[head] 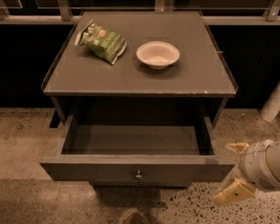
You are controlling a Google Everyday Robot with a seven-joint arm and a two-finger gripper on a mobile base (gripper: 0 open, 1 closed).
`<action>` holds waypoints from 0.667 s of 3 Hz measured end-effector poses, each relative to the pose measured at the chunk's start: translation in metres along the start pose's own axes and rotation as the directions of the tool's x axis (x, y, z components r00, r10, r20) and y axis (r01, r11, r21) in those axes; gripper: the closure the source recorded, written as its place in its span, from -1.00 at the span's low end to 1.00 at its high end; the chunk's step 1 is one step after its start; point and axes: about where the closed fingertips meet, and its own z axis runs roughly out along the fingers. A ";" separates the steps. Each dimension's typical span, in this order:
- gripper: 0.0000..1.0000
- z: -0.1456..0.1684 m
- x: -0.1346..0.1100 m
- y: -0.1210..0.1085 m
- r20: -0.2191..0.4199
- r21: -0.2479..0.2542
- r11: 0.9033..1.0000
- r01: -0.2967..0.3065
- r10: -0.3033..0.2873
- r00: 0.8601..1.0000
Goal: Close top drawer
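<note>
You are looking at the top drawer (98, 169) standing wide open at the front of the grey cabinet (196, 78), its front panel well forward of the frame and its small round knob (138, 175) centred on that panel; nothing shows inside it. Your gripper (226, 171) sits low on the right, just beside the right end of the drawer front, and whether it touches the panel is hard to tell. Its two tan fingers (234, 192) are spread apart, one above the other, and grip nothing. On the cabinet top behind, a green snack bag (102, 41) lies at the left and a white bowl (157, 55) near the middle, apart from each other. The cabinet stands on a speckled floor (18, 129)
</note>
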 end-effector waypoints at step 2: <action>0.31 0.000 0.000 0.000 0.000 0.000 1.000 0.000 0.000 1.000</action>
